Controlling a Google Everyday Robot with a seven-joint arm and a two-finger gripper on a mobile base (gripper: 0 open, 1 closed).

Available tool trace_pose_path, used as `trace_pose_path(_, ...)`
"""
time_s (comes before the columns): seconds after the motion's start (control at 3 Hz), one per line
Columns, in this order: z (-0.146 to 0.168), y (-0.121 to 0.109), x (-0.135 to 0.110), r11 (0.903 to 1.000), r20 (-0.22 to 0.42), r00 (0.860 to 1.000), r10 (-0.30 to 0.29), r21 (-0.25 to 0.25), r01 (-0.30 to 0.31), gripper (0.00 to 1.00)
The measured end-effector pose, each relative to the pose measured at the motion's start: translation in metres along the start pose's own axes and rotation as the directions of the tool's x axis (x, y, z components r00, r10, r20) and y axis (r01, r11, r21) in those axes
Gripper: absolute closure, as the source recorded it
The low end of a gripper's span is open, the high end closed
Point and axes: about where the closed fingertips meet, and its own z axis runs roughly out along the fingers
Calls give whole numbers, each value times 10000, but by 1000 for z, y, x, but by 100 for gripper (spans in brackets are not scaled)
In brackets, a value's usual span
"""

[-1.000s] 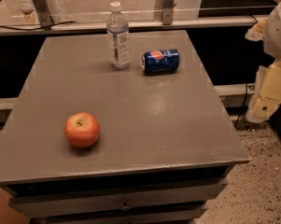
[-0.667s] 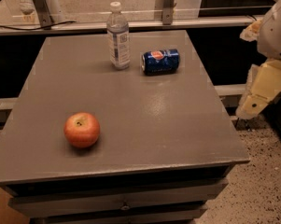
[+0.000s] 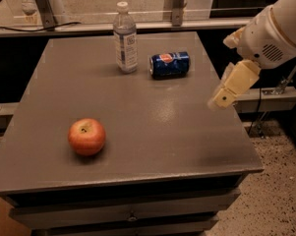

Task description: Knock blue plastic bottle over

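Note:
The blue plastic bottle [image 3: 125, 39] stands upright at the back of the grey table [image 3: 128, 107]; it is slim and clear with a white cap and pale label. My gripper [image 3: 223, 96] hangs above the table's right edge, at the end of the white arm [image 3: 273, 28]. It is well to the right of the bottle and nearer the front, apart from it.
A dark blue soda can [image 3: 170, 64] lies on its side just right of the bottle. A red apple [image 3: 87, 136] sits at the front left. A metal rail and posts [image 3: 176, 4] run behind the table. Speckled floor [image 3: 280, 181] lies to the right.
The arm has swung in from the right edge of view toward the table, and the gripper now hangs over the table's right edge. Bottle, can and apple have not moved.

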Motion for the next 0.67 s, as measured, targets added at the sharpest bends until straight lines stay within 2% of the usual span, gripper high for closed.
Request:
trace_pose_path(0.33,26,-5,-28,9984,1455,9885,422,-435,-362,0)
trace_pose_path(0.67,44,-5,-74,9922,3088,9502,425,-1247,-39,0)
